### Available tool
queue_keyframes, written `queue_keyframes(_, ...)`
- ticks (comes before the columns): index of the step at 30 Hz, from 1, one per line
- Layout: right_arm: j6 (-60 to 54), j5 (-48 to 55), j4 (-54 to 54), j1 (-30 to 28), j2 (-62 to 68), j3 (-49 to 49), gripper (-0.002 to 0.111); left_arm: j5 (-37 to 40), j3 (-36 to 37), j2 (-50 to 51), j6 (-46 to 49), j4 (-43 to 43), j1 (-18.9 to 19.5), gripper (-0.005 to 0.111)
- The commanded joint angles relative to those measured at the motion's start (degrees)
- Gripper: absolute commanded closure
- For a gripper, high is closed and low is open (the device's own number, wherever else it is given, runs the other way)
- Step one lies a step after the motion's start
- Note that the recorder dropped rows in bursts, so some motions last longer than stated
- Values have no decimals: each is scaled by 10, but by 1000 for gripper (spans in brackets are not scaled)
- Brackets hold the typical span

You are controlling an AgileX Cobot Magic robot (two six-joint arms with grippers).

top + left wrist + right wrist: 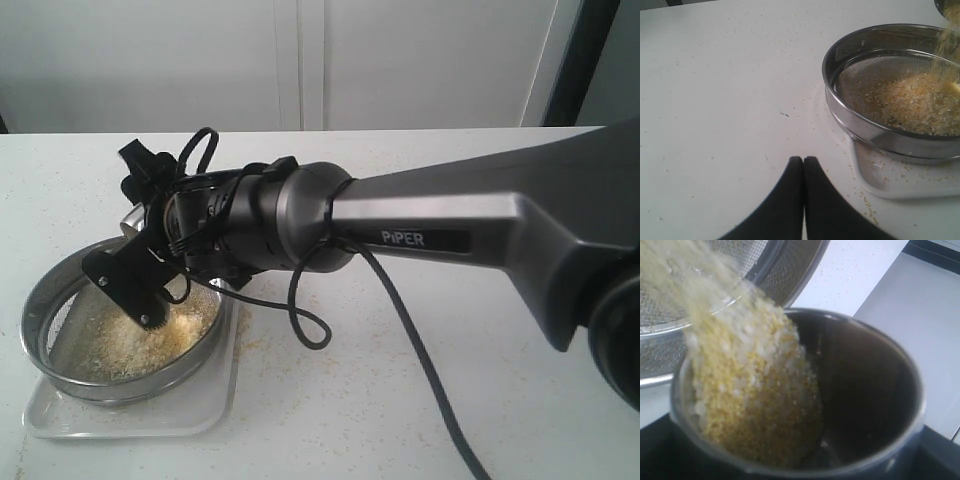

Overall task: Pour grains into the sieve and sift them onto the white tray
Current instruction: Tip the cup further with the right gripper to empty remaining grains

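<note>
I have right tool [135, 238] pinching the cup [865, 390] tipped over the sieve [875, 135] so grains [755, 405] land inside; sieve sits on white tray [890, 182] (catches fines); left tool [803, 162] pressed together, off to the side

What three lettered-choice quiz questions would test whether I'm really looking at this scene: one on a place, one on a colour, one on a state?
1. Where does the sieve sit?
A. On the bare table
B. On the white tray
C. Held up in the air

2. What colour are the grains?
A. Black
B. Green
C. Golden-yellow mixed with pale off-white

3. What is the steel cup doing?
A. Tipped over, pouring grains
B. Standing upright on the table
C. Lying empty in the tray

Answers:
1. B, the tray's rim shows beneath the sieve.
2. C, both wrist views show the two tones.
3. A, a stream of grains runs from its lip into the sieve.
</note>
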Motion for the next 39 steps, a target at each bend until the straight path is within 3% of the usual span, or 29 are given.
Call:
queue_keyframes(1,7,7,-22,8,-7,-3,108,-1,1,-3,-2,-4,1,107)
queue_keyframes(17,67,43,-145,27,1,-3,108,-1,1,-3,-2,-4,1,107)
queue_keyframes(29,154,130,-319,56,31,-3,108,-1,1,-3,-2,-4,1,107)
queue_keyframes(39,174,148,-326,67,43,-3,108,-1,1,-3,-2,-4,1,107)
